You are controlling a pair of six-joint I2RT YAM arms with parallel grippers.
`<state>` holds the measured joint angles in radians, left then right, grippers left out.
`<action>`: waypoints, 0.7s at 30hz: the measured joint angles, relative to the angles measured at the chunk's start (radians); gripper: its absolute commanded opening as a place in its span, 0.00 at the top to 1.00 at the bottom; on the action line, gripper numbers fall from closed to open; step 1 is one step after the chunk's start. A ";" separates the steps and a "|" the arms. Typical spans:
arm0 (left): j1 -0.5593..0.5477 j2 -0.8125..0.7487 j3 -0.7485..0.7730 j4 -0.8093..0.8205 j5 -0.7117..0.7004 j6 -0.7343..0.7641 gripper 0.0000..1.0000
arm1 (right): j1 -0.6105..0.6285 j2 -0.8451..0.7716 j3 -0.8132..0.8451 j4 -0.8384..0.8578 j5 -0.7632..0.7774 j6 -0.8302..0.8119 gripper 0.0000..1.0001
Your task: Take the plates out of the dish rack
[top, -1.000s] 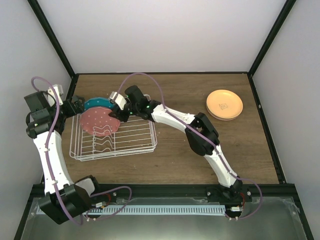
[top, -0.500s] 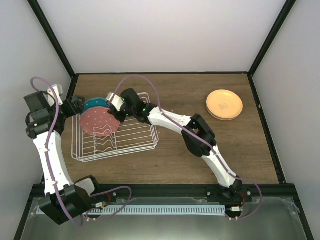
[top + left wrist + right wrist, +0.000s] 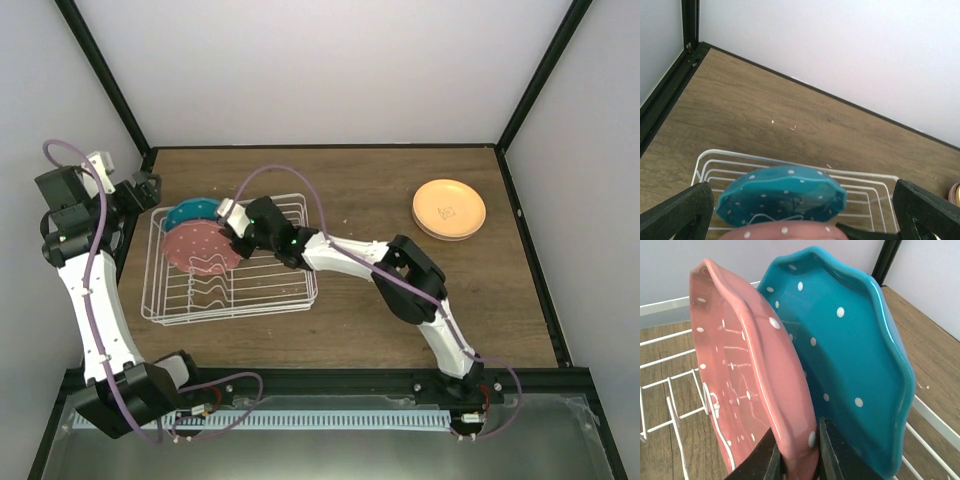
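Note:
The white wire dish rack lies at the left of the table. Two plates stand in it: the white-dotted salmon-red plate in front and the white-dotted teal-blue plate behind it. My right gripper is shut on the right rim of the salmon-red plate, one finger on each face; the teal plate stands just behind. My left gripper is open and empty beyond the rack's far left corner. Its view shows the teal plate, the salmon rim and the rack.
The orange-yellow plate tops a small stack at the far right of the table; a pink rim shows under it. Black frame posts and pale walls close in the left, back and right sides.
My right gripper has closed on the salmon-red plate's rim. My left arm has drawn back up and to the left. The rack has shifted slightly.

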<state>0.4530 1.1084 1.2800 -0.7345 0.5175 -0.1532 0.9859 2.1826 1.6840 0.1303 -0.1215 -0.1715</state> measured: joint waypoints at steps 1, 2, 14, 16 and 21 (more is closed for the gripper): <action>0.000 0.008 0.010 0.001 0.000 -0.007 0.00 | 0.005 -0.013 -0.019 0.010 0.020 0.003 0.99; 0.000 0.014 0.016 0.005 0.000 -0.013 0.00 | 0.011 -0.026 -0.040 0.019 0.041 0.006 0.99; 0.000 0.042 0.023 0.022 0.000 -0.051 0.00 | 0.039 -0.086 -0.114 0.062 0.154 0.011 0.99; 0.000 0.042 0.023 0.024 0.000 -0.052 0.00 | 0.039 -0.090 -0.114 0.068 0.160 0.008 0.99; 0.000 0.041 0.023 0.028 0.000 -0.053 0.00 | 0.040 -0.111 -0.114 0.091 0.179 -0.015 0.99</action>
<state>0.4530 1.1492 1.3033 -0.7067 0.5175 -0.2058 1.0256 2.0716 1.5696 0.2211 0.0574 -0.1864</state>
